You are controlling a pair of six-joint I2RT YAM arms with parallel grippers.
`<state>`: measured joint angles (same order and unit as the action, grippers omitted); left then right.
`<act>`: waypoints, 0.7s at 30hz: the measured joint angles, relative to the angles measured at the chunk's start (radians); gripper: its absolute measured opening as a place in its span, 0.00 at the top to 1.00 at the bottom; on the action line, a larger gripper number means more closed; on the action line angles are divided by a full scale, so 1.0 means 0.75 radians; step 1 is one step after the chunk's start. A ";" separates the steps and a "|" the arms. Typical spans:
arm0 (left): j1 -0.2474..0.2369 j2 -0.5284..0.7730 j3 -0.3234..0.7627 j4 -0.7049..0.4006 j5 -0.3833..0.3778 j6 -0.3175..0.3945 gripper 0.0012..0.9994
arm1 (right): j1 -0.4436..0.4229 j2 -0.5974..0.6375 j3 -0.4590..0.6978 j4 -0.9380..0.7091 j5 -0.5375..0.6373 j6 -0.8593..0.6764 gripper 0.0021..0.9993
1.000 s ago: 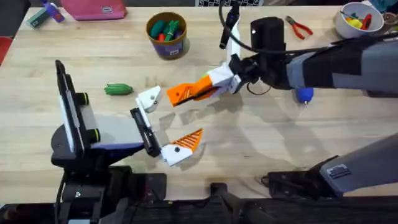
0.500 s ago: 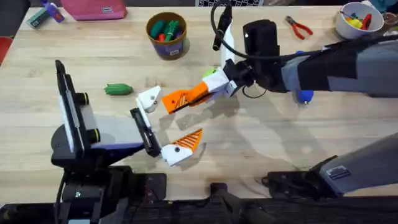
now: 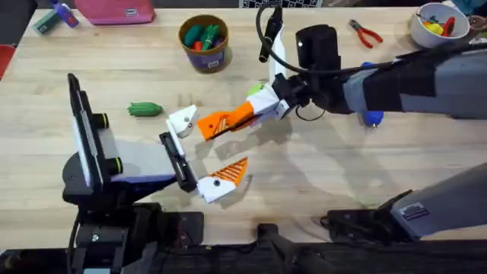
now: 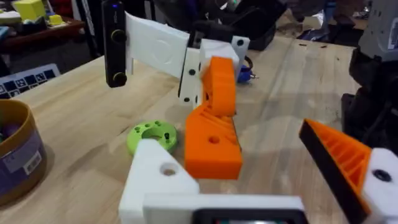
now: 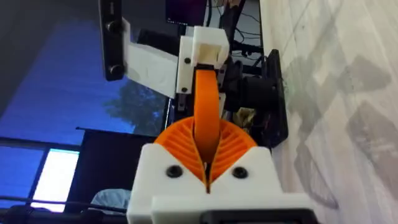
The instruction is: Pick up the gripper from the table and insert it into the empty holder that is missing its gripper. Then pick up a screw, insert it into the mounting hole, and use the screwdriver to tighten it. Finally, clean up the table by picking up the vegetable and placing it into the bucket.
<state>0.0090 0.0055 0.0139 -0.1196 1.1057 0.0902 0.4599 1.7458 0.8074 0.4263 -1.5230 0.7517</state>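
- Right gripper (image 3: 235,119) pinches the orange gripper (image 3: 237,116) between its pads.
- Its tip sits just beside the white holder (image 3: 183,119) on the left gripper (image 3: 199,156), whose fingers are wide apart.
- Vegetable (image 3: 144,109) lies beyond the holder.

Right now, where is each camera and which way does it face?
Overhead: above the arm bases, looking down and forward at the wooden table; both arms show.
Left wrist: faces the orange wedge-shaped plastic gripper; own plain white plastic holder shows.
Right wrist: looks along the right gripper, shut on that wedge.
Shared: the wedge.
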 joint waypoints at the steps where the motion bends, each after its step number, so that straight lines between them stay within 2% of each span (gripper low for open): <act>1: 0.000 0.000 0.000 0.000 0.000 0.000 0.01 | 0.001 0.000 0.001 0.000 0.000 0.001 0.99; 21: 0.000 0.000 0.000 0.000 0.000 0.000 0.01 | 0.030 0.044 0.050 -0.001 0.000 0.015 0.99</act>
<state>0.0090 0.0055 0.0139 -0.1196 1.1057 0.0902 0.4824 1.7786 0.8452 0.4259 -1.5230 0.7631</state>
